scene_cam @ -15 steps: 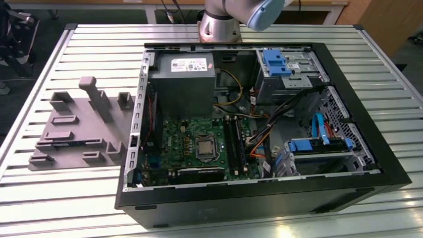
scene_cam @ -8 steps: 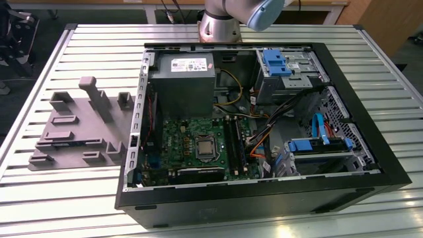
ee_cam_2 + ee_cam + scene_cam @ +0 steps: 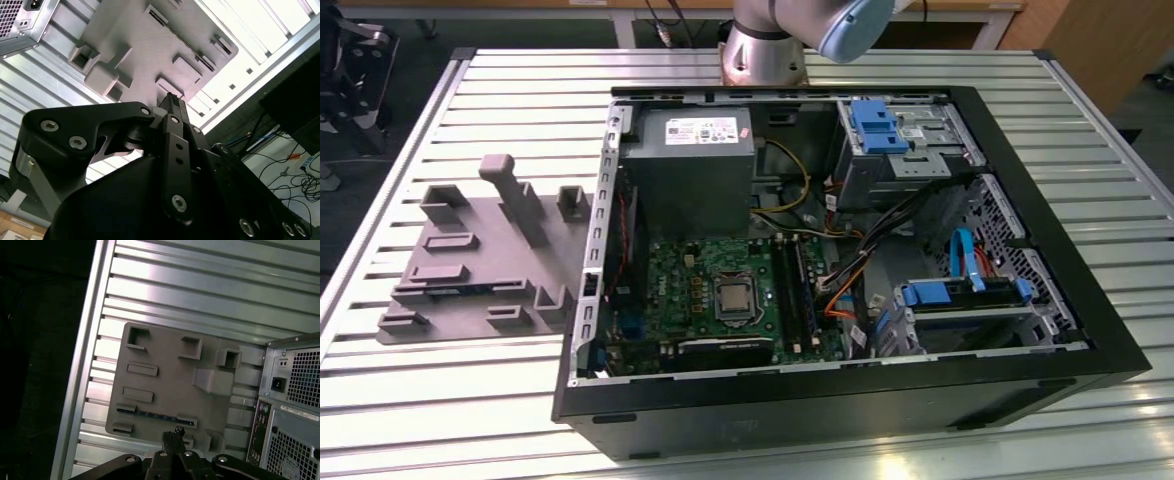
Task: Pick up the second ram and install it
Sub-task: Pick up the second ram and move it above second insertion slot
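Observation:
The second ram (image 3: pixel 150 414) stands on edge in a slot of the grey holder plate (image 3: pixel 165 375), showing as a thin dark strip with bluish marks. My gripper (image 3: pixel 176 432) hangs well above the plate, close to the ram's slot in the first wrist view. Its black fingers (image 3: pixel 170 107) are pressed together with nothing between them. The open computer case (image 3: pixel 854 390) lies on the table, its green motherboard (image 3: pixel 700 290) facing up with long black slots (image 3: pixel 790 285) beside the processor socket.
The holder plate (image 3: pixel 480 250) lies at the exterior view's left of the case on the slatted metal table (image 3: pixel 454 380). It carries an upright post (image 3: pixel 520 200) and several raised blocks. The arm's base (image 3: pixel 767 45) stands behind the case. Cables and blue drive brackets (image 3: pixel 961 290) crowd the case's right side.

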Controlling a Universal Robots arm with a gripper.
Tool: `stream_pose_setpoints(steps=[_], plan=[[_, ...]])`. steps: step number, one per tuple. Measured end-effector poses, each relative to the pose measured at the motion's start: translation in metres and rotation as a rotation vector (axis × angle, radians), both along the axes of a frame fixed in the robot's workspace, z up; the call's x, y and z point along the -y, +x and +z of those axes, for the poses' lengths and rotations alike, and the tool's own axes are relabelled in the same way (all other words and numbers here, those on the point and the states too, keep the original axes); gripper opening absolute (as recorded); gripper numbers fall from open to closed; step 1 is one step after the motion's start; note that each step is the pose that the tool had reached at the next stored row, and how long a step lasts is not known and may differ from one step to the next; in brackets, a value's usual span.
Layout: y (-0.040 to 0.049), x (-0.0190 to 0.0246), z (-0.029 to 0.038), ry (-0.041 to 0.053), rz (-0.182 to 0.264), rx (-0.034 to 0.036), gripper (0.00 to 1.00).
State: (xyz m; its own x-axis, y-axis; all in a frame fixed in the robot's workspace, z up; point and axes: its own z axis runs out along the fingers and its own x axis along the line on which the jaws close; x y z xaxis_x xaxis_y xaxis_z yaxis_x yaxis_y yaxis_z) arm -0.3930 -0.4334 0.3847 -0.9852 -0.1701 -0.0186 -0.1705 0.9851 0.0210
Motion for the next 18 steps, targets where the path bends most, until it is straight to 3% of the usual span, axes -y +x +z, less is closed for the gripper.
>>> stream_pose_setpoints(steps=[18], plan=[[0.0, 0.0, 0.0, 0.0, 0.032, 0.0, 0.11]])
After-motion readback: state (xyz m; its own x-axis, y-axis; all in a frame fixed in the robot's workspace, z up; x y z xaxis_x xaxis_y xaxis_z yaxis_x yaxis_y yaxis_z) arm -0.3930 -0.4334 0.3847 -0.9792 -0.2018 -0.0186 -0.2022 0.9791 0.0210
